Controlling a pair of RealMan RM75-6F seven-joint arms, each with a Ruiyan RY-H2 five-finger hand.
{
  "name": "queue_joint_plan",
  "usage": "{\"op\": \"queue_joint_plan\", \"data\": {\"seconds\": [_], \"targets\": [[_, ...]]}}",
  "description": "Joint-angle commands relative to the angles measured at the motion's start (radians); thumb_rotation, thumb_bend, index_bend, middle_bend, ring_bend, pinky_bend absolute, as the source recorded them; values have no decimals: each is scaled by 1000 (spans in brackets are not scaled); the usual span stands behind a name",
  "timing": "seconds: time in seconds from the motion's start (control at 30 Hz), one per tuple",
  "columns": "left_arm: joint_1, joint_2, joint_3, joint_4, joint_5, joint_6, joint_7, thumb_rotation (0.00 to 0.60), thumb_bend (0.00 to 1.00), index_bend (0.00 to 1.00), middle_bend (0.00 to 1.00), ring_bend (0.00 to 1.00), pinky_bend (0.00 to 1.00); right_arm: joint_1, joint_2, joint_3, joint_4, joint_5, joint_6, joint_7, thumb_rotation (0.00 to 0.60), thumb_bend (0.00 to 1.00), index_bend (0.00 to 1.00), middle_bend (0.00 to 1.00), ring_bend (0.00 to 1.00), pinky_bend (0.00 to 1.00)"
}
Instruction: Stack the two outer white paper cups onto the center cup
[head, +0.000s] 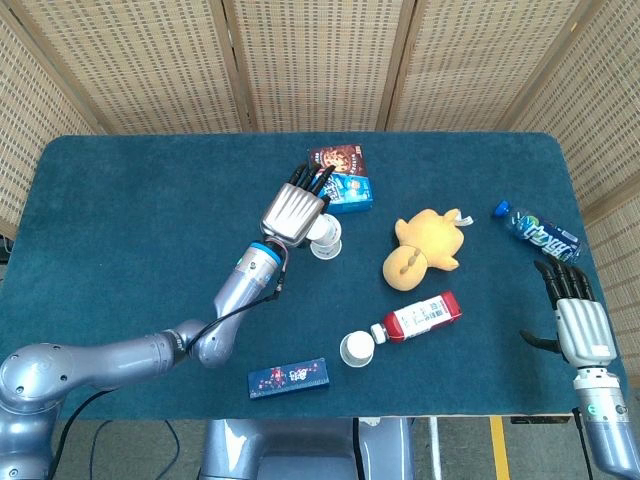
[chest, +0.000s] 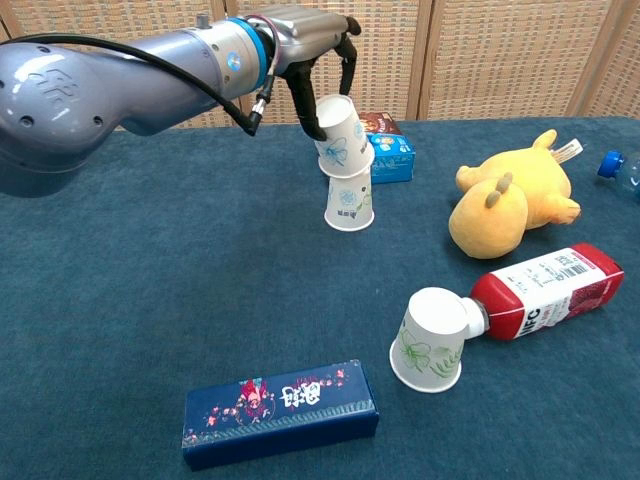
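My left hand (head: 297, 207) (chest: 312, 28) grips a white paper cup (chest: 341, 136), upside down, and holds it right on top of the center cup (chest: 349, 205) (head: 327, 243), which stands inverted on the table. The held cup tilts slightly and its rim meets the center cup's top. A third white cup (chest: 432, 339) (head: 357, 349) stands upside down near the front, against the cap of a red bottle (chest: 540, 292). My right hand (head: 577, 317) hovers open at the table's right front corner, away from the cups.
A blue snack box (chest: 377, 143) lies just behind the center cup. A yellow plush toy (chest: 512, 200) sits to the right, a dark blue box (chest: 281, 413) lies at the front, and a water bottle (head: 537, 232) rests at the far right.
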Motion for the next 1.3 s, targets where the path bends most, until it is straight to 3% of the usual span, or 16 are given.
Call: {"op": "queue_joint_plan", "data": {"seconds": [0.03,0.5,0.6,0.77,0.9,1.1,1.3], "targets": [[-30,-19,0,28,-26,-18,12,600,140,470,0,0,45,1,1,2,6,3,-4,12,600,30,39,0,0,0],[-93,-43,31,90,-96,-34,38,600,140,466,0,0,44,4,10,1,9,5,-17,63,600,31,39,0,0,0],[-98,-47,40,98,-110,-35,43,600,138,420,0,0,38,4,11,2,10,9,-19,66,600,31,39,0,0,0],[-102,-41,50,94,-149,-31,59,600,132,254,0,0,3,3,12,2,11,12,-19,65,600,31,40,0,0,0],[-95,-30,53,78,-153,-19,49,600,130,227,0,0,0,4,10,1,12,10,-20,62,600,31,45,0,0,0],[-15,41,66,-69,-82,86,-34,600,130,223,0,0,0,4,5,-1,12,7,-15,47,600,31,48,0,0,0],[151,186,156,-349,66,280,-85,600,130,205,0,0,0,5,-4,-5,7,5,-12,18,600,32,54,0,0,0]]}}
